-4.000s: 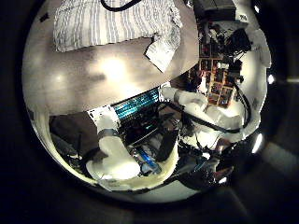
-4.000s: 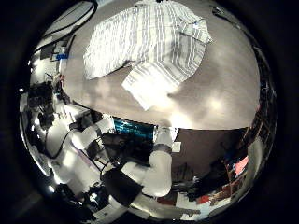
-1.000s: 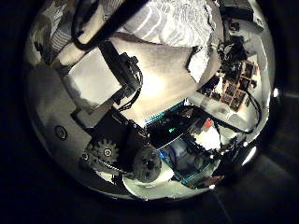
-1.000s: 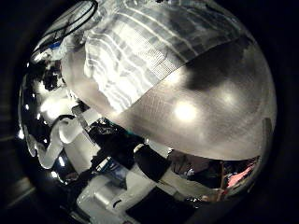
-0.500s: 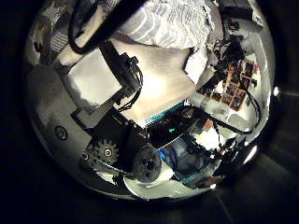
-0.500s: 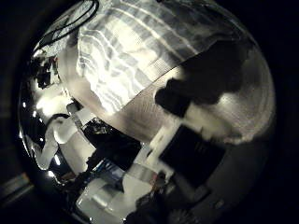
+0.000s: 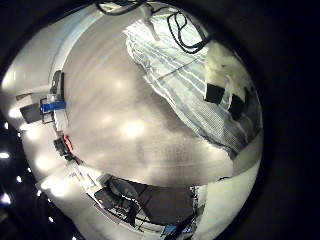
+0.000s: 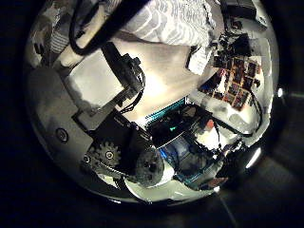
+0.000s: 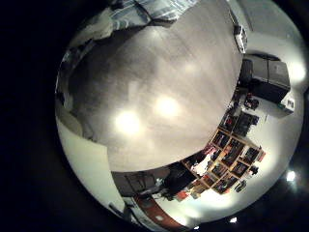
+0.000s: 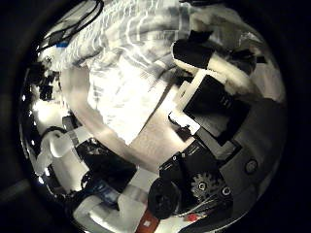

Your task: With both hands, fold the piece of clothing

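Observation:
The piece of clothing is a striped shirt rumpled on the table. In the right thumb side palm view it (image 10: 121, 73) fills much of the picture, close under the palm, and the right hand's fingers (image 10: 219, 92) are curled down onto it. In the left thumb side palm view the left hand's fingers (image 8: 104, 81) are curled in toward the shirt's edge (image 8: 180, 14). In the left little finger side palm view a finger (image 7: 225, 80) rests on the striped cloth (image 7: 185, 75).
Bare tabletop (image 7: 110, 110) stretches beside the shirt, and more of it shows in the right little finger side palm view (image 9: 154, 97). Small items sit at the table's far edge (image 7: 50, 105). Shelves and room clutter (image 8: 233, 76) lie beyond the table.
The right hand's fingers have curled well into its thumb side view and onto the shirt, which now looks closer. The left thumb side view has barely changed since a second ago.

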`<state>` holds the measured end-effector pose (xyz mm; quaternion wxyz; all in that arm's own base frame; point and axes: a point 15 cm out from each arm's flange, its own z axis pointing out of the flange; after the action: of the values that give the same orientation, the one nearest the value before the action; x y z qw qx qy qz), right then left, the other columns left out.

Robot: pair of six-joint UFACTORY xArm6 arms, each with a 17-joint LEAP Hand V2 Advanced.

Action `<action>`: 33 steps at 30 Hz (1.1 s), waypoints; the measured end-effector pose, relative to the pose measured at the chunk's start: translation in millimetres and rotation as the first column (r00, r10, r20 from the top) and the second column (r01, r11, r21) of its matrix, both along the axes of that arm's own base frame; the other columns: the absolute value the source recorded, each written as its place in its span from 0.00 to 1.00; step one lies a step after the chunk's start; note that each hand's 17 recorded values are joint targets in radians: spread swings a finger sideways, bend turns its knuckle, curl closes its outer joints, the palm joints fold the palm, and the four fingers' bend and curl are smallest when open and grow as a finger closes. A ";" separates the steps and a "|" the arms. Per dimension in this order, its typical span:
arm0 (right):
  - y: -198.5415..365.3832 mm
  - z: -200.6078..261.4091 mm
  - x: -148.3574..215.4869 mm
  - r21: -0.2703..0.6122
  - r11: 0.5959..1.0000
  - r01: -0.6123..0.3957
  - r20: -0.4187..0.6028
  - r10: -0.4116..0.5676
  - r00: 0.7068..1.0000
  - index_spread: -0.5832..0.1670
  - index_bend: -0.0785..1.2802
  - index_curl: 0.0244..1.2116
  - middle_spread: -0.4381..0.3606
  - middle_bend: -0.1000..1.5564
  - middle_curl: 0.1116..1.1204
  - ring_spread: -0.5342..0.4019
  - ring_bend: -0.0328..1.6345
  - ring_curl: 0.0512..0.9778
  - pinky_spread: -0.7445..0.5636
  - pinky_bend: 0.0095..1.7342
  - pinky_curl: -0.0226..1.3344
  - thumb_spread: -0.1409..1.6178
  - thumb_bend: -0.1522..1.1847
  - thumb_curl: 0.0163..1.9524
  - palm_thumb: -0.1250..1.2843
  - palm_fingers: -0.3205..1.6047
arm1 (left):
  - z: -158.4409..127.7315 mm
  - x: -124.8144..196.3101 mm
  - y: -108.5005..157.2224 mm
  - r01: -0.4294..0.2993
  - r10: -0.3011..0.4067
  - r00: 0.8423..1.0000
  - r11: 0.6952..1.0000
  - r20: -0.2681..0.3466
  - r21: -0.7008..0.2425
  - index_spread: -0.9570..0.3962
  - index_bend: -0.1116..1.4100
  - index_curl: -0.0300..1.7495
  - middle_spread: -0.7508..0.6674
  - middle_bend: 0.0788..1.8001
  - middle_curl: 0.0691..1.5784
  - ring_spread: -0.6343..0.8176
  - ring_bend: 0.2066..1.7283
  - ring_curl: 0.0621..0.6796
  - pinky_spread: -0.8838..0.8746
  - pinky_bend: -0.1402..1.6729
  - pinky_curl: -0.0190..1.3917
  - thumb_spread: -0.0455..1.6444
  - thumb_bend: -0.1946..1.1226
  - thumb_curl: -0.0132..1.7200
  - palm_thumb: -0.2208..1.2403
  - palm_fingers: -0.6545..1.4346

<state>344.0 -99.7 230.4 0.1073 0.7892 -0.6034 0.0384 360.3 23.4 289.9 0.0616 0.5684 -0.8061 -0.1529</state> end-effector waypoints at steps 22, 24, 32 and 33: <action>46.9 190.5 -14.2 0.190 0.981 -0.030 0.353 -0.040 0.935 0.41 0.85 0.72 0.31 0.79 0.75 0.35 0.85 0.64 0.36 0.79 0.43 0.75 0.11 0.26 0.74 0.76 | 87.2 -62.0 2.9 0.066 -0.065 0.998 0.995 0.017 -0.069 0.16 0.21 0.81 0.12 0.47 0.59 0.11 0.68 0.70 0.10 0.55 0.50 0.68 0.14 0.34 0.65 0.83; 46.3 205.0 -9.1 0.192 0.981 -0.030 0.378 -0.046 0.925 0.42 0.86 0.72 0.32 0.80 0.75 0.35 0.85 0.64 0.36 0.79 0.43 0.75 0.11 0.26 0.75 0.76 | 92.9 -60.9 5.4 0.060 -0.058 0.998 0.995 0.032 -0.074 0.16 0.20 0.81 0.12 0.47 0.59 0.11 0.68 0.70 0.10 0.55 0.50 0.68 0.13 0.34 0.65 0.83; 44.6 224.6 42.8 0.219 0.976 -0.013 0.380 -0.073 0.922 0.43 0.86 0.72 0.32 0.80 0.75 0.35 0.85 0.65 0.36 0.78 0.45 0.74 0.10 0.27 0.75 0.76 | 101.7 -34.8 4.8 0.044 -0.041 0.998 0.996 0.047 -0.081 0.16 0.20 0.81 0.12 0.47 0.59 0.11 0.67 0.70 0.10 0.55 0.51 0.68 0.14 0.34 0.65 0.83; 45.0 226.3 51.1 0.227 0.974 -0.011 0.376 -0.077 0.923 0.44 0.86 0.72 0.33 0.80 0.75 0.35 0.86 0.65 0.36 0.78 0.45 0.74 0.10 0.27 0.75 0.76 | 100.4 -33.0 3.4 0.040 -0.036 0.998 0.995 0.041 -0.086 0.16 0.20 0.81 0.12 0.47 0.59 0.10 0.67 0.70 0.10 0.55 0.51 0.68 0.14 0.34 0.65 0.84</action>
<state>395.2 -54.7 456.7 -0.1017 0.7633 -0.6263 0.1213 327.3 26.9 390.2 0.0674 0.5527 -0.8237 -0.1075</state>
